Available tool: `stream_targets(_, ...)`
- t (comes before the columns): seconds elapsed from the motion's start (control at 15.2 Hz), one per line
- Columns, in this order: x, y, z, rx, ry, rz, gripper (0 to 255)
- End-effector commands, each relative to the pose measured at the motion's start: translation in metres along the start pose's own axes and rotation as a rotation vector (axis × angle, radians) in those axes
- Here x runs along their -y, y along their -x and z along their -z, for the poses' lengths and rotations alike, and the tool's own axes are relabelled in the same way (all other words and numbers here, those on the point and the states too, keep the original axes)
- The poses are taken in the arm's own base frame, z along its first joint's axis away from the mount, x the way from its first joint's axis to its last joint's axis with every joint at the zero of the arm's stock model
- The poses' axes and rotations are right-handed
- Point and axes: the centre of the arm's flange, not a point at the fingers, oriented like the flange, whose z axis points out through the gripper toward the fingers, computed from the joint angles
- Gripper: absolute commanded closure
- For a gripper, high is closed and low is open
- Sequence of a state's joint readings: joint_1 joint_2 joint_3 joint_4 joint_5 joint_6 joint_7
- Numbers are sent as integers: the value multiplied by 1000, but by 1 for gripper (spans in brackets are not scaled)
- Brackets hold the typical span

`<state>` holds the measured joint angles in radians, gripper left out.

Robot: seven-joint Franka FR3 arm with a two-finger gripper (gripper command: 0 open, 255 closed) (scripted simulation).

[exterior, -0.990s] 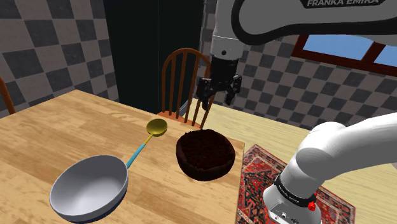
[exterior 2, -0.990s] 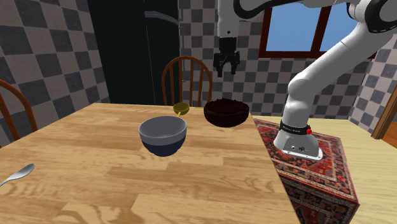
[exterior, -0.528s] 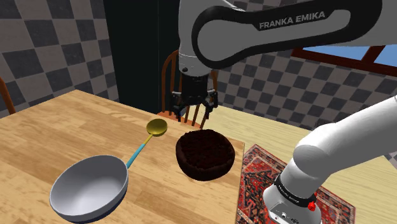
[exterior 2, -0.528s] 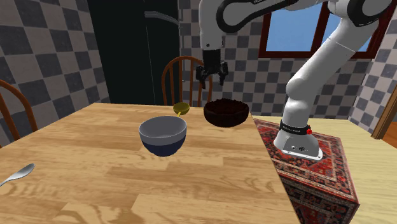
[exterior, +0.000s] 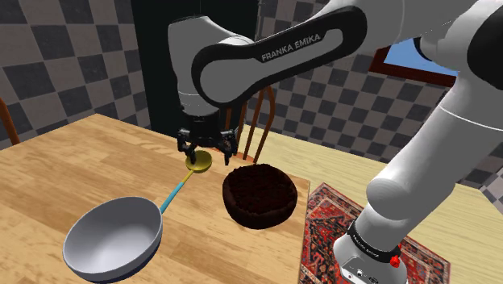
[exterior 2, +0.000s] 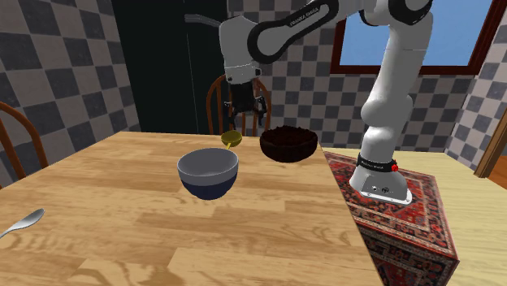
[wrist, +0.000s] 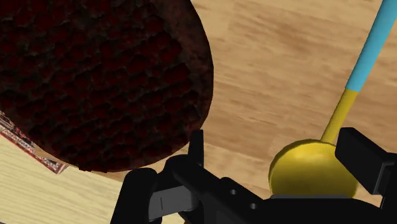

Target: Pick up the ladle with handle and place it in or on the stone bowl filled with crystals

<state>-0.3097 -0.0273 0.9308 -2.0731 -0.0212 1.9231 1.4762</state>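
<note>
On the wooden table (exterior: 48, 173), the ladle (exterior: 180, 185) lies flat. Its yellow cup sits at 10 o'clock of the dark bowl (exterior: 259, 195), and its blue handle runs toward 7 o'clock to the grey bowl (exterior: 113, 238). The gripper (exterior: 207, 153) hovers just above the cup, fingers (wrist: 364, 159) spread, holding nothing.

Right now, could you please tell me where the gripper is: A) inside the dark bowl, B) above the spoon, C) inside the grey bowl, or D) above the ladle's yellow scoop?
D: the open gripper hangs right above the yellow scoop of the ladle, beside the dark bowl.
</note>
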Motion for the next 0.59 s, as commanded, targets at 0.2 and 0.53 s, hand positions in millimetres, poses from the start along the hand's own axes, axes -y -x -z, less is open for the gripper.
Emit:
stream_targets(0.2, 63, -11, -30, -8, 33, -191, 0)
stream_targets(0.53, 90, -20, -55, -11, 49, -271, 0)
